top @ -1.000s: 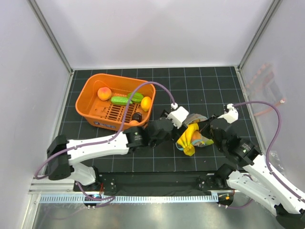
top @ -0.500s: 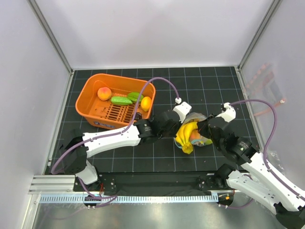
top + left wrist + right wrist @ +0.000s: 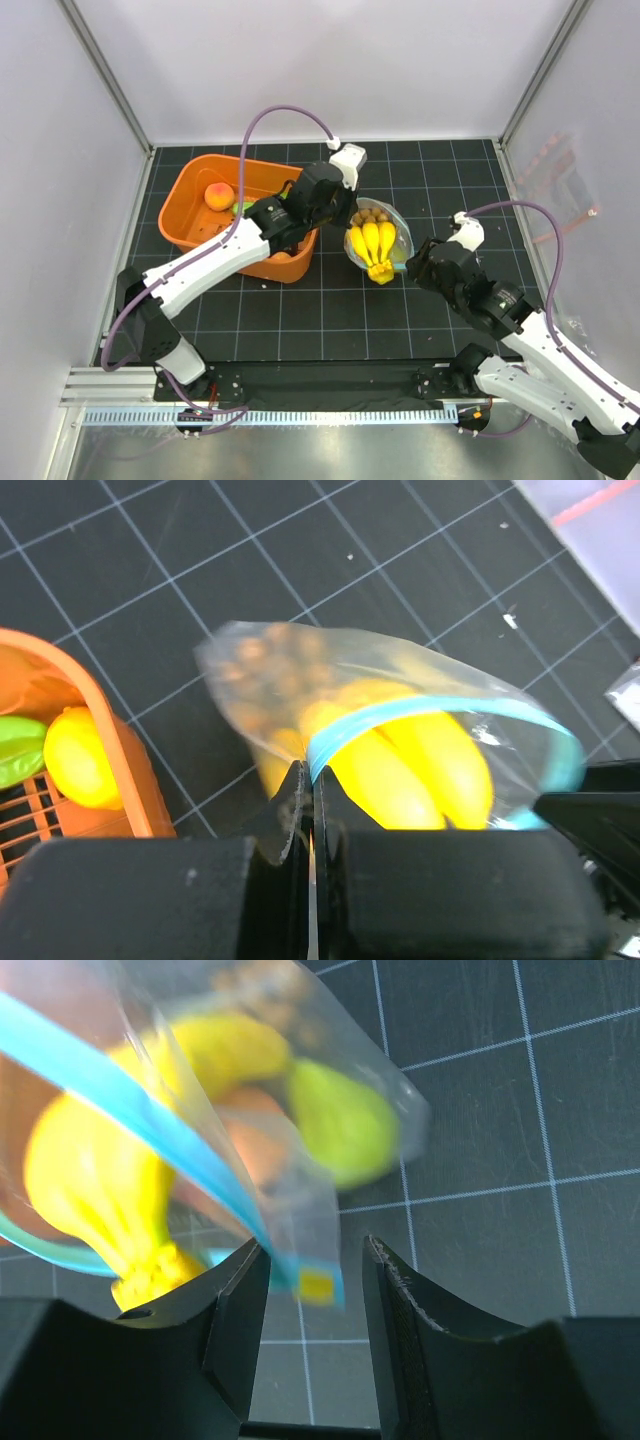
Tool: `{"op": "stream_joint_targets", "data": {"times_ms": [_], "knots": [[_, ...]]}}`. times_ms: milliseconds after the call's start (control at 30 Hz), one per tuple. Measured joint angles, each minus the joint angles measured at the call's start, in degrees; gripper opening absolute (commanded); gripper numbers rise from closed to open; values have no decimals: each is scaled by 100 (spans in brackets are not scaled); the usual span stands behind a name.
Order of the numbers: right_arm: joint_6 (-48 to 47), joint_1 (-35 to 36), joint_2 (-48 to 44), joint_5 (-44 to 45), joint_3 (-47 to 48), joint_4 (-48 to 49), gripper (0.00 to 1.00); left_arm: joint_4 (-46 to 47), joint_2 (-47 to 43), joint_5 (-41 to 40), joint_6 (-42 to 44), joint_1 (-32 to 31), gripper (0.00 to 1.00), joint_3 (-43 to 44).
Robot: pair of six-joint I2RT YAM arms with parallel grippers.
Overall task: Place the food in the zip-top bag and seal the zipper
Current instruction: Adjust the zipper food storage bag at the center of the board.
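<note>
The zip-top bag (image 3: 380,238) hangs lifted, holding the yellow banana (image 3: 372,245), a cluster of brown balls (image 3: 375,214), a green piece (image 3: 340,1120) and a peach. My left gripper (image 3: 348,228) (image 3: 312,770) is shut on the bag's mouth edge, right at the teal zipper (image 3: 430,712). My right gripper (image 3: 412,263) (image 3: 315,1250) stands open at the bag's other corner, and the zipper's end with a small yellow tab (image 3: 318,1286) dangles between the fingers. A peach (image 3: 219,195), a lemon (image 3: 75,760) and a green piece (image 3: 18,750) lie in the basket.
The orange slotted basket (image 3: 195,235) sits at the left, under my left arm. A second clear bag with a pink-red strip (image 3: 560,185) (image 3: 600,505) lies against the right wall. Metal frame posts stand at the back corners.
My left gripper closed on the bag's zipper edge and carried the bag up and toward the back. My right gripper opened and let go of the bag's corner.
</note>
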Motion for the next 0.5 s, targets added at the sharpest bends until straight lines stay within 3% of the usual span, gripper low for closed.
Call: {"op": "stream_joint_targets", "data": {"times_ms": [500], "knots": [[-643,0,452,-337,0,243,56,-479,-20,455,-173,479,0,157]]}}
